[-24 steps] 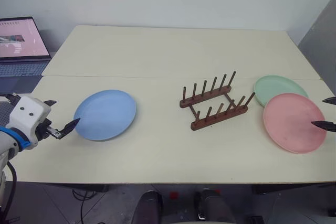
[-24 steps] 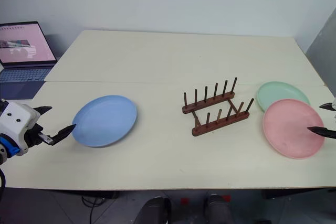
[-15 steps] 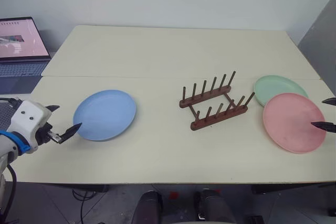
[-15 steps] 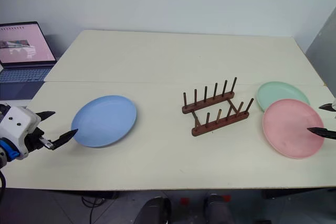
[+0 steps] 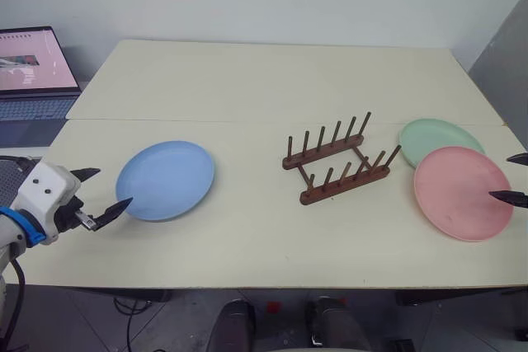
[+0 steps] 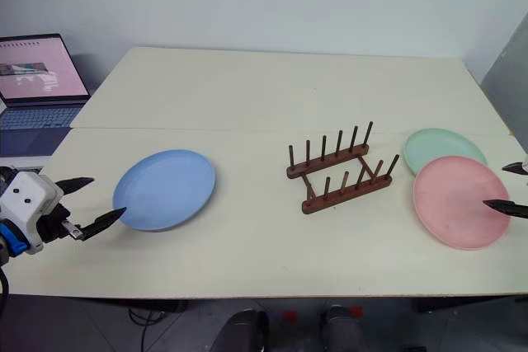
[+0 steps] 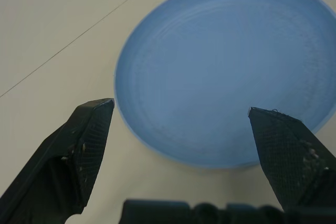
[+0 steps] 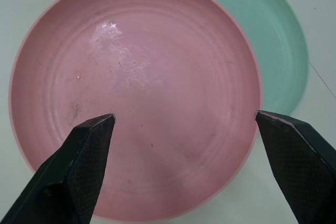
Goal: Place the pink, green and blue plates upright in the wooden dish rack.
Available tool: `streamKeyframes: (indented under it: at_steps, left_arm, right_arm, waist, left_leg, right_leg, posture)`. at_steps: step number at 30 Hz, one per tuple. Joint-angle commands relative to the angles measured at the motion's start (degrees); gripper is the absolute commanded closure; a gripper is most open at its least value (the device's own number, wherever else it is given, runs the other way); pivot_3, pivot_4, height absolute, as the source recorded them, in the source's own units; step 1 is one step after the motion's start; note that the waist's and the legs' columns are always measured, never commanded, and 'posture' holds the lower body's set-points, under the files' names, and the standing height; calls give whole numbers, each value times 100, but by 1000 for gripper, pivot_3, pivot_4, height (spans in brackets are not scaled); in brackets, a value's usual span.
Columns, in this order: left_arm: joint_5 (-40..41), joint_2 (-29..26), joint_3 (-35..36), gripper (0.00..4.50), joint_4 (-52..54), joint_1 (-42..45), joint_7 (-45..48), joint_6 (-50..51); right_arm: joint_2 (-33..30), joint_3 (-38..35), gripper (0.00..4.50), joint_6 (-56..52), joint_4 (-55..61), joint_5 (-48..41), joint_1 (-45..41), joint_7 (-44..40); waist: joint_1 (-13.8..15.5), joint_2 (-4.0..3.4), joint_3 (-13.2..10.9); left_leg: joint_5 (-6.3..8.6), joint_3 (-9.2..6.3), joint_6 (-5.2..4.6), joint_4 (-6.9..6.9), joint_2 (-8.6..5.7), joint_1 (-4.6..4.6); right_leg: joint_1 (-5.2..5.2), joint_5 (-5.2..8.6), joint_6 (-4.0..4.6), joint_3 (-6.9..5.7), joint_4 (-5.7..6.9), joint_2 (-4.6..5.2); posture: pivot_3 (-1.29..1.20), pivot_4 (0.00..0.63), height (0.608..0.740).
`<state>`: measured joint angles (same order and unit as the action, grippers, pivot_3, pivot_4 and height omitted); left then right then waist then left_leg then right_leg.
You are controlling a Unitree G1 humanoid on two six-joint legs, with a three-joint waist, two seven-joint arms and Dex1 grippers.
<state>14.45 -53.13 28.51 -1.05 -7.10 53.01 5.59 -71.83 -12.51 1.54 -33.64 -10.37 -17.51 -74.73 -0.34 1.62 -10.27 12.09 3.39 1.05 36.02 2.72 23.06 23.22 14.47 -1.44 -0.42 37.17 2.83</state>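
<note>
Dark reddish-brown peg rack (image 5: 337, 159), two bars running left-near to right-far, pegs upright, empty; left gripper (image 5: 104, 193) and right gripper (image 5: 517, 178) both spread wide, holding nothing

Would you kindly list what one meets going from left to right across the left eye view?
Open laptop → left gripper → round blue plate → dark reddish-brown wooden dish rack → right gripper. The green and pink plates overlap, so they are left out.

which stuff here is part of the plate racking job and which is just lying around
Part of the job: round blue plate; round pink plate; round green plate; dark brown wooden dish rack.
Just lying about: open laptop with a pink screen, beside the cream table.
</note>
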Motion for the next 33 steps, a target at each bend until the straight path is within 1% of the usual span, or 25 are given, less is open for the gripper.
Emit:
streamKeyframes:
  at_steps: [1,6,9,12,13,15,17,19,21,23,27,33]
  left_arm:
    - [112,-89,67,0,189,73,62,7]
    - [230,-35,-111,0,528,137,108,216]
    - [543,88,-415,0,1164,150,208,596]
    - [654,251,-910,0,1801,265,90,1005]
    - [701,338,-1097,0,1994,353,14,1166]
    - [719,623,-1708,0,2395,703,-273,1638]
    - [658,868,-2354,0,2722,983,-365,1949]
    - [641,1131,-2740,0,2799,1229,-475,2156]
    - [563,1506,-3148,0,2653,1553,-608,2254]
    - [370,1750,-3582,0,2489,1795,-637,2272]
    - [-194,2357,-4345,0,1847,2174,-878,1920]
    - [-655,3135,-4770,0,891,2445,-1220,1460]
  right_arm:
    - [-123,-273,47,37,52,-106,7,25]
    - [-133,-371,47,49,136,-134,127,-5]
    - [-116,-534,47,-169,462,-301,259,-85]
    - [-76,-778,47,-703,1065,-665,447,-215]
    - [-87,-864,47,-833,1277,-743,590,-278]
    - [-115,-1133,47,-1232,1921,-966,1005,-466]
    - [-107,-1403,47,-1624,2612,-1177,1367,-579]
    - [-80,-1586,47,-1958,3158,-1330,1596,-590]
    - [-11,-1688,47,-2267,3741,-1504,1765,-560]
    - [11,-1765,47,-2516,4220,-1628,1960,-611]
    - [138,-1850,47,-2956,4992,-1929,2177,-522]
    - [281,-1790,47,-3101,5348,-1942,2259,-399]
  waist:
    - [0,0,0]
    - [1,0,0]
    - [2,0,1]
    - [7,-5,3]
    - [10,-5,3]
    - [21,-3,4]
    - [34,-5,5]
    - [40,-8,7]
    - [41,-6,7]
    - [36,-3,8]
    - [28,-2,10]
    - [40,2,8]
  left_leg:
    - [0,0,0,0,0,0]
    - [0,0,0,0,-1,0]
    - [0,1,0,1,-2,1]
    - [0,2,0,1,-2,0]
    - [0,1,0,2,-2,0]
    - [0,-2,0,4,1,0]
    - [-1,-5,0,6,1,-1]
    - [-1,-5,0,9,-1,0]
    - [-1,-4,0,12,-4,0]
    - [-1,-6,0,19,-10,-1]
    - [-1,-8,-1,19,-9,-8]
    - [-1,-9,-1,22,-14,-6]
  right_leg:
    - [0,0,0,0,0,0]
    - [-1,-1,-1,0,1,-1]
    - [-2,-1,-3,1,1,-10]
    - [-3,-7,-12,8,1,-19]
    - [-3,-23,-39,11,3,-21]
    - [-5,-24,-42,10,3,-31]
    - [-7,-25,-45,10,5,-36]
    - [-8,-27,-49,17,5,-45]
    - [-8,-31,-55,32,3,-58]
    - [-8,-33,-57,38,4,-73]
    - [-7,-34,-55,57,7,-89]
    - [-4,-40,-63,79,2,-92]
  posture:
    - [0,150,740]
    - [0,150,740]
    - [0,150,740]
    - [0,150,740]
    - [0,150,740]
    - [0,150,740]
    - [0,150,740]
    - [0,150,740]
    - [0,150,740]
    - [0,150,740]
    - [0,150,740]
    - [0,150,740]
